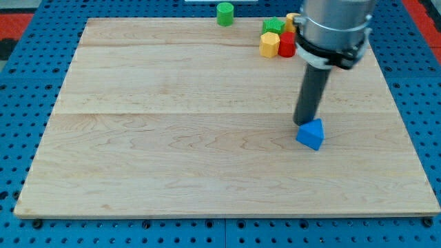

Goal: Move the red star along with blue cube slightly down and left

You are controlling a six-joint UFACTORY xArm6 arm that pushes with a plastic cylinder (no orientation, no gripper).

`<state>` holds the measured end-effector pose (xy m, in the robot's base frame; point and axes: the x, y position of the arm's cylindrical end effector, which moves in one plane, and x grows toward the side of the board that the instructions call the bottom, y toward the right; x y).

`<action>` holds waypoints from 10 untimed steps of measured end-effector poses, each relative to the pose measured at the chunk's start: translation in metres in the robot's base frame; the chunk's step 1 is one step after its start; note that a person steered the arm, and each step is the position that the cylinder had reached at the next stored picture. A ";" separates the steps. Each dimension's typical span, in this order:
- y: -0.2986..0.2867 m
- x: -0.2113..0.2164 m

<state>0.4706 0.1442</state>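
At the view's top, left of centre, a green cylinder (224,13) sits at the bench (172,138) edge, well clear. Rightward, a yellow block (269,45), a green block (273,27) and a red cylinder cluster together. My tip (303,122) is at the blue block (311,133), well below them, with no visible gap, though real contact isn't plain. No fingers here, only a rod. Pushing now risks moving blue alone, stranding the red star.

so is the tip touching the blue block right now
Cannot tell. In the camera view my tip meets the top left edge of the blue block with no visible gap, but the rod overlaps it from this angle, so real contact isn't plain.
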 end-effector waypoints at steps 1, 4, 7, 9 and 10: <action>0.018 0.022; 0.174 -0.060; 0.089 -0.175; -0.005 -0.166; 0.000 -0.169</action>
<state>0.3016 0.1439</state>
